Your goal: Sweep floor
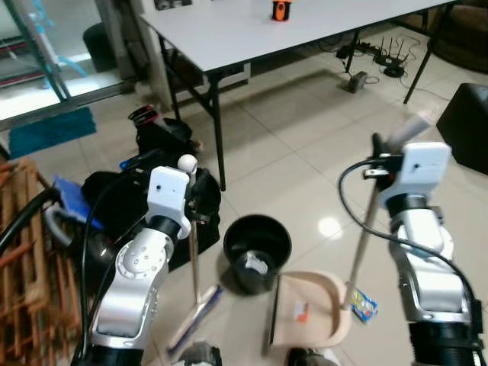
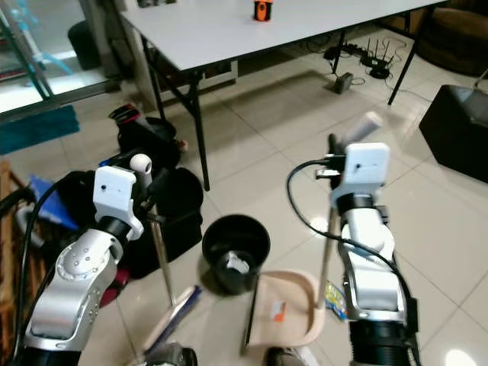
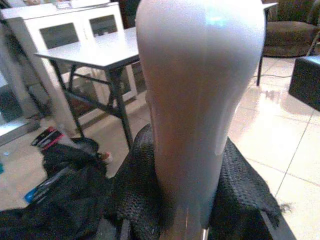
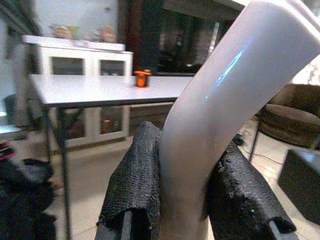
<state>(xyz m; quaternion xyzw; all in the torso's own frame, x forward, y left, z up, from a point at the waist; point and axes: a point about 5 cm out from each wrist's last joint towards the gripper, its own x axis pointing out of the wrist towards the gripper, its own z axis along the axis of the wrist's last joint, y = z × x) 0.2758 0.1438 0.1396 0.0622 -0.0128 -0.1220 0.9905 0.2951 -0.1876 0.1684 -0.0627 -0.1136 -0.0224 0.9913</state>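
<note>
My left gripper (image 1: 200, 201) is shut on the broom's thin handle (image 1: 194, 259), just under its white knob (image 1: 187, 162). The broom head (image 1: 195, 316) rests on the tiles by my feet. The left wrist view shows the black fingers (image 3: 136, 192) pressed on both sides of the pale handle (image 3: 195, 100). My right gripper (image 1: 380, 162) is shut on the dustpan's long handle (image 1: 361, 244). The beige dustpan (image 1: 324, 309) stands on the floor with a small orange scrap (image 1: 300, 309) inside. A blue and yellow wrapper (image 1: 364, 305) lies beside the pan.
A black round bin (image 1: 257, 248) with white rubbish stands between broom and dustpan. Behind it are a white folding table (image 1: 229, 38), its leg (image 1: 218, 137), and black bags (image 1: 164, 137). A wooden rack (image 1: 23, 252) stands left, a black box (image 1: 467, 114) right, cables (image 1: 374, 55) beyond.
</note>
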